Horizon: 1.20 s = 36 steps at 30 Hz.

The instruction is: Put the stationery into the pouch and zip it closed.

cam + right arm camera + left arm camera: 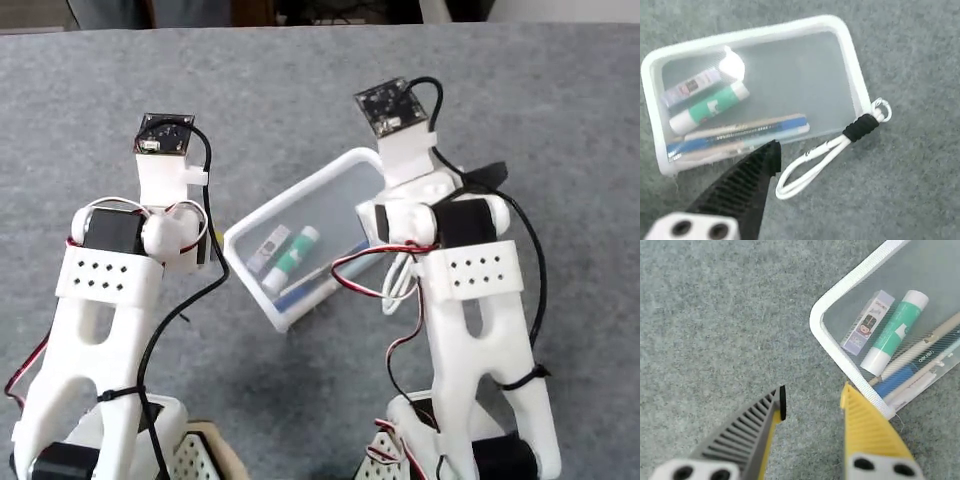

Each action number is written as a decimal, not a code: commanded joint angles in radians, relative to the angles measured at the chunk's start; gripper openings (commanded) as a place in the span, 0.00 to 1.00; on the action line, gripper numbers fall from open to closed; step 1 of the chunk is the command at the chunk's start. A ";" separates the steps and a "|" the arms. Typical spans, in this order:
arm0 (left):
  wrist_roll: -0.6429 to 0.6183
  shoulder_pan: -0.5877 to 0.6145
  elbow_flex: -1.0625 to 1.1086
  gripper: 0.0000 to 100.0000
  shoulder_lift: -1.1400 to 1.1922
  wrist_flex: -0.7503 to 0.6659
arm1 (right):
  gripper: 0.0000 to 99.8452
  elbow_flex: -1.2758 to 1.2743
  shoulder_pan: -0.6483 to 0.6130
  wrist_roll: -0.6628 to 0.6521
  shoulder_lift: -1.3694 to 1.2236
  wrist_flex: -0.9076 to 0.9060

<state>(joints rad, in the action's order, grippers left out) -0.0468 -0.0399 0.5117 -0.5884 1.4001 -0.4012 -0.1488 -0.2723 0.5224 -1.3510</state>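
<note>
The pouch lies slanted on the bench between my arms, stationery already inside. The left gripper holds its fingers partly open just beside one corner. The zip cord trails from the opposite end, nearer the right gripper, which is fully open.

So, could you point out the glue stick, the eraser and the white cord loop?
glue stick (pixel 892 332): left wrist view, on its green body.
eraser (pixel 867 322): left wrist view, middle of its sleeve.
white cord loop (pixel 860 128): right wrist view, on its black wrap.
</note>
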 commanded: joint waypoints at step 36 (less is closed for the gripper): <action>0.118 0.007 0.079 0.03 -0.281 0.103 | 0.01 -0.131 0.229 0.028 0.487 -0.135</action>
<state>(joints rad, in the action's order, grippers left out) 0.0806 -0.0384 0.5577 -0.7818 1.4983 -0.5286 0.0353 -0.2539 0.9045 -1.4814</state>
